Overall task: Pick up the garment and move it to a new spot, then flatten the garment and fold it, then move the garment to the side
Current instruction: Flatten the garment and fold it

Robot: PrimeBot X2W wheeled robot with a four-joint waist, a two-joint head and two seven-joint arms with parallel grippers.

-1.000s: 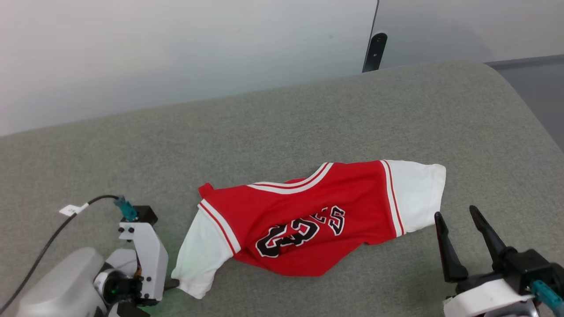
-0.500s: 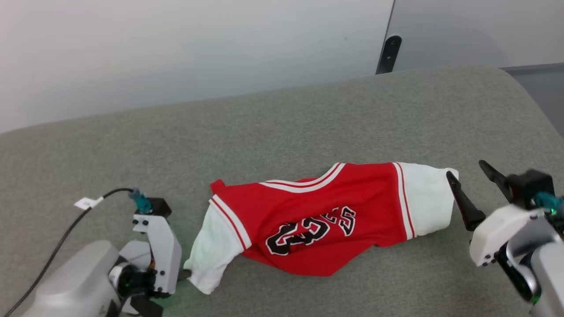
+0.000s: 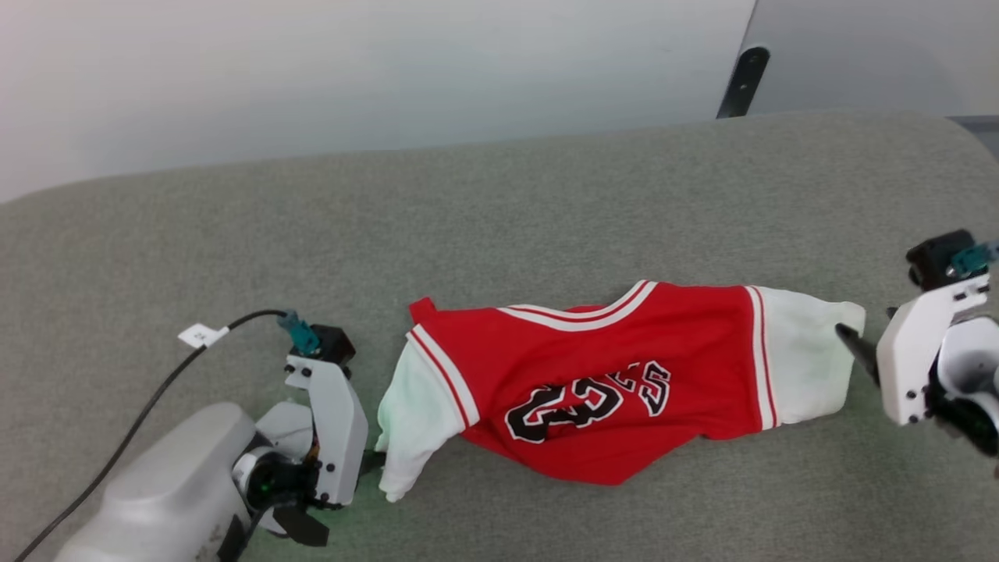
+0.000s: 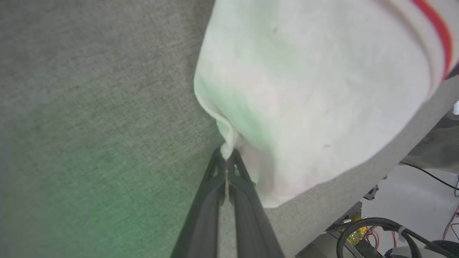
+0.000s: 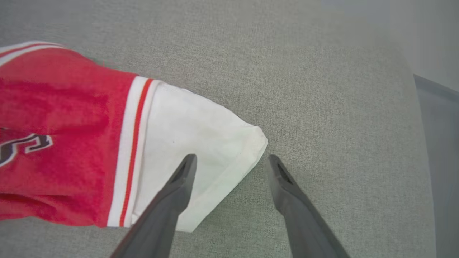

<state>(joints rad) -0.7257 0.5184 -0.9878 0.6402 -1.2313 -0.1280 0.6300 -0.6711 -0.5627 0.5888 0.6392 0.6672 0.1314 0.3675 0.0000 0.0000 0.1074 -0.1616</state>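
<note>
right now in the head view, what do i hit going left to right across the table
left gripper, then the garment: white sleeve, red body with the number, other white sleeve, then right gripper

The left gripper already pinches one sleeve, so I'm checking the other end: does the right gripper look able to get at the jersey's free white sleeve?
Probably yes: the right gripper is open, straddling the corner of the white sleeve of the jersey, and nothing lies between it and the cloth.

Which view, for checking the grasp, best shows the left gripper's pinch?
Left wrist view: the left gripper is shut on a sleeve of the garment. Head view shows it side-on, tips barely visible; right wrist view shows the other sleeve.
</note>
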